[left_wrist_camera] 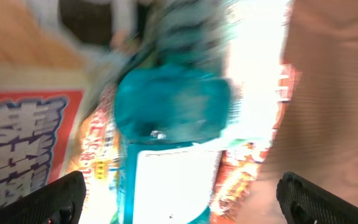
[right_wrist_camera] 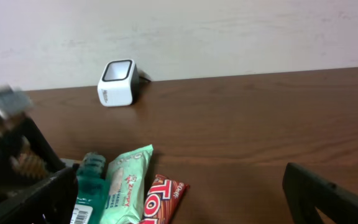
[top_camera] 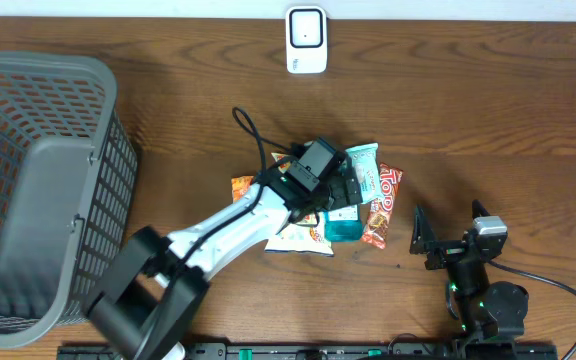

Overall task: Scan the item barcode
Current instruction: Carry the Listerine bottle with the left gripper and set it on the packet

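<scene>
The left arm reaches from the near edge of the tabletop (top_camera: 468,100) diagonally to the heap of snacks in the middle, its white links stretched out and its wrist bent down over the pile. Its end effector (top_camera: 346,192) is released: in the blurred wrist view the dark fingers (left_wrist_camera: 48,202) sit at the two lower corners, wide apart, with the teal bottle (left_wrist_camera: 166,118) lying between them and touching neither, as far as the blur lets one see. That bottle is glossy and oblong, with a white label panel. Just beside it lie a pale green wrapper (top_camera: 366,165) and a red bar (top_camera: 383,205) in shiny crinkled foil, with a white pouch (top_camera: 298,238) and an orange pack (top_camera: 241,185) under the arm. The right arm is folded low at the near right, well apart from the heap, its end effector (top_camera: 426,235) also released, black fingers (right_wrist_camera: 328,199) spread. The scanner (top_camera: 306,40), a small white rounded block with a dark window, stands at the far edge. A grey plastic lattice basket (top_camera: 38,180) sits at the left. The tabletop is dark brown wood with strong grain.
</scene>
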`<state>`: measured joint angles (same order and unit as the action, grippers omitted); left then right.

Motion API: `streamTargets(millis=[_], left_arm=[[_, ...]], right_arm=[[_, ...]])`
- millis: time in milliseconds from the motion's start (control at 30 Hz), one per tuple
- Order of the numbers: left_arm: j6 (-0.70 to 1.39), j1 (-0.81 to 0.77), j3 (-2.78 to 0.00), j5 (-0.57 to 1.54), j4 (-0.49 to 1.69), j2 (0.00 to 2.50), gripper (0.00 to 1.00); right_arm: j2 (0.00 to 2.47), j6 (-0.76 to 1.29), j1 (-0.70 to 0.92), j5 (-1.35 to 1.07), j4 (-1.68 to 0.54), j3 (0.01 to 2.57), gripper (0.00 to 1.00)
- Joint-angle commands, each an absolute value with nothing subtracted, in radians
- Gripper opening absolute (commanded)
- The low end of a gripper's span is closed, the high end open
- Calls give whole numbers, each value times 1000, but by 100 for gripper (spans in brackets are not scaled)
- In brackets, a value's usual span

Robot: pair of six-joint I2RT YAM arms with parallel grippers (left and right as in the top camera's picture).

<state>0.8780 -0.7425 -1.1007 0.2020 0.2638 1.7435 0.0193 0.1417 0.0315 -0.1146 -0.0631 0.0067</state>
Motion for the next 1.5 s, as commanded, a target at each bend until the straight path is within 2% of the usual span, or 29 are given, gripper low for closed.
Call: streamTargets(millis=[0,333,500,900,1100,1233,1467], left_arm=[[796,-741,-1159,120,284,1635,98],[651,-739,-1165,-96,347,1366,98],[501,-691,-1185,-235,348,1234,98],[64,-430,-1504,-253,338,1136,98],[-99,-391,-1610,-257,408,1126,98],[-109,-391,-1620,-257,534,1105,98],[-91,-392,-1614,-256,552,987,98]], right_arm=[[18,149,37,-110,-67,6,99],[18,149,37,-110,-67,6,99],[18,149,37,-110,-67,6,99],[18,149,37,-110,-67,6,99],[18,149,37,-110,-67,6,99],[18,149,37,-110,-67,6,99],[18,149,37,-110,-67,6,99]])
